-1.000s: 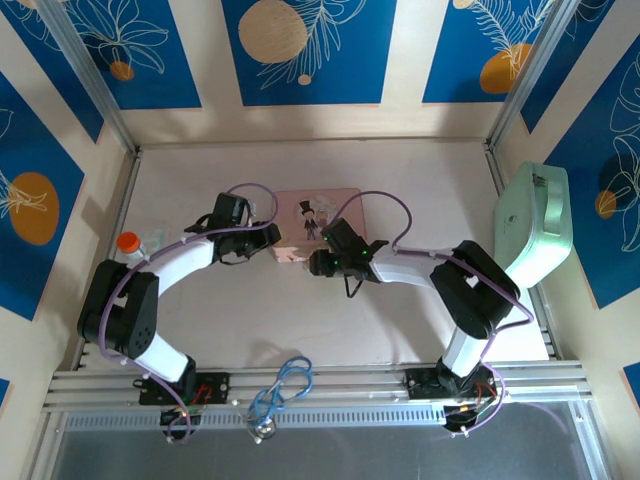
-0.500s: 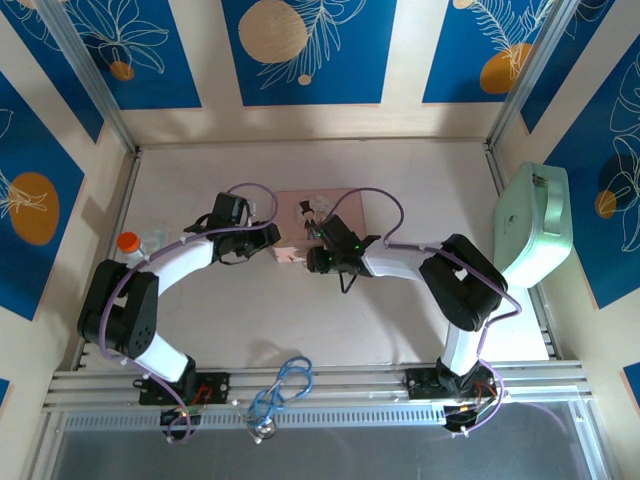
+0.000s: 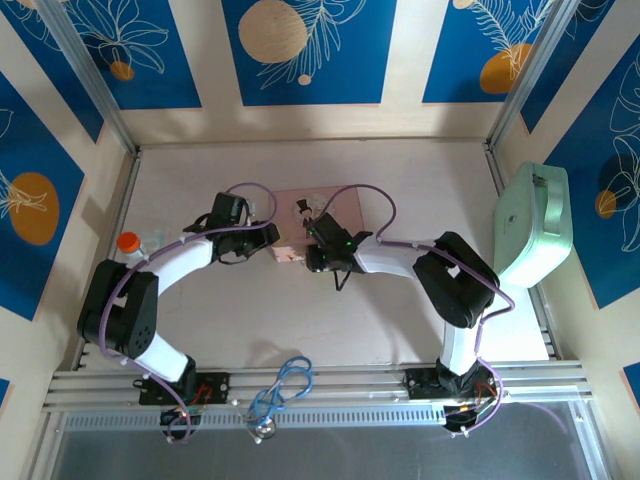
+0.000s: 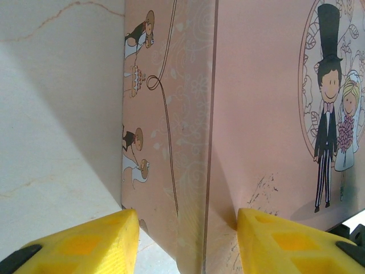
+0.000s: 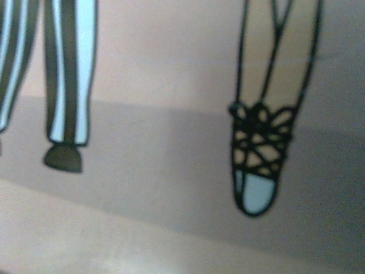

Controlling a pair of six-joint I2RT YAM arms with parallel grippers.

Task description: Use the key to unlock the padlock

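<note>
Nearest, a blue looped cord (image 3: 283, 385) lies across the metal rail (image 3: 330, 378) at the near edge of the pale tabletop (image 3: 300, 310). Farther in, both arms bend inward to the near side of a flat pink cardboard box (image 4: 262, 114) printed with a cartoon bride and groom.

The left hand (image 4: 185, 220) is part shut, its yellow fingers (image 4: 91, 242) spread either side of the box's corner edge. The right hand (image 3: 315, 258) is low at the box's near side; I cannot tell whether it is clenched or carries a key.

The tiny blue-teal padlock is hidden or too small to place. I judge it hangs at that near side, beneath the hands.

The risk is that the box looks light and is not clamped, so a push from the key could slide it. A half-blind approach could also miss the keyhole.
</note>
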